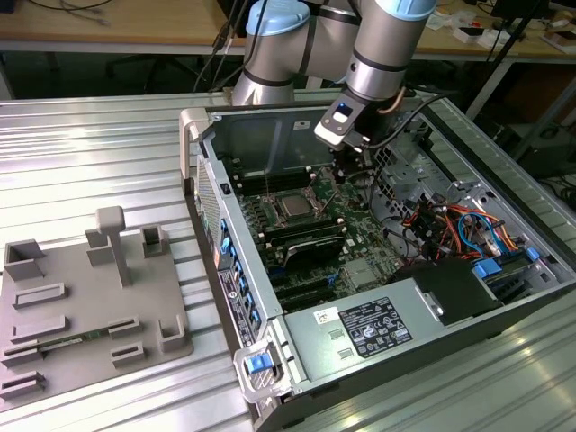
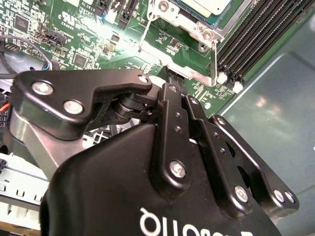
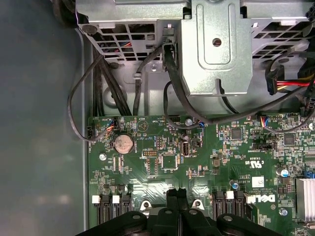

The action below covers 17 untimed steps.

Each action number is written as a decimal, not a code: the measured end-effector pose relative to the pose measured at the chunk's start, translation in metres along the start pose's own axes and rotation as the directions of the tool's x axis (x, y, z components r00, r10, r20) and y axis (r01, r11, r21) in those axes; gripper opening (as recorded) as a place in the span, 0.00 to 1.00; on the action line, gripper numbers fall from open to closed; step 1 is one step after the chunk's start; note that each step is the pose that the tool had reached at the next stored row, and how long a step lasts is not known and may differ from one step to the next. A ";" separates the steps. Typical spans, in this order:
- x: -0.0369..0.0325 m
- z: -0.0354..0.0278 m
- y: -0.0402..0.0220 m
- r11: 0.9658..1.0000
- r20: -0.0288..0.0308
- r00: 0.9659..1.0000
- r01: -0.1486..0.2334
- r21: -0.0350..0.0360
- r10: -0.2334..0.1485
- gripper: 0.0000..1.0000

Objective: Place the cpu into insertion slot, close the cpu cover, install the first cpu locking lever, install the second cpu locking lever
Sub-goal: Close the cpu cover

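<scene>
In the exterior view the cpu (image 1: 294,207) lies flat in the insertion slot (image 1: 278,203) on the motherboard inside the open computer case. A silvery cpu cover (image 2: 183,25) stands open beside the chip (image 2: 204,5) in the second wrist view. My gripper (image 1: 342,183) hangs low over the board just to the exterior view's right of the slot. Its black fingers (image 3: 173,196) stand pressed together in the first wrist view, with nothing visible between them. In the second wrist view the gripper (image 2: 171,74) points at the socket frame's edge; the contact point is hidden behind its body.
Long black memory slots (image 2: 256,34) run beside the socket. A metal drive cage (image 3: 214,49) and black cables (image 3: 172,73) stand at the board's edge, near a coin battery (image 3: 123,143). A grey fixture plate (image 1: 90,306) lies on the table at the exterior view's left.
</scene>
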State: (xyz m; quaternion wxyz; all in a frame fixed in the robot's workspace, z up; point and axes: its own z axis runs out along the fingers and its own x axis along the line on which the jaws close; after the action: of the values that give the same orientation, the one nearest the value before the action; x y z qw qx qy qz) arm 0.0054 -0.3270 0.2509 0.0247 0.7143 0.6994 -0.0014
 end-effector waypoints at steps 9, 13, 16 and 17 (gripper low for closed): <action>-0.0001 -0.0001 -0.0025 1.000 0.000 1.000 0.000 0.000 0.000 0.11; -0.0001 -0.0001 -0.0042 1.000 0.000 1.000 0.000 0.000 0.000 0.11; -0.0001 -0.0002 -0.0048 1.000 0.000 1.000 0.000 0.000 0.000 0.11; -0.0001 -0.0002 -0.0050 1.000 0.000 1.000 0.000 0.000 0.000 0.11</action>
State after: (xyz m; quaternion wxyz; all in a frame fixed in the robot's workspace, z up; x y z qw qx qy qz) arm 0.0004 -0.3270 0.2509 0.0247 0.7143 0.6994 -0.0014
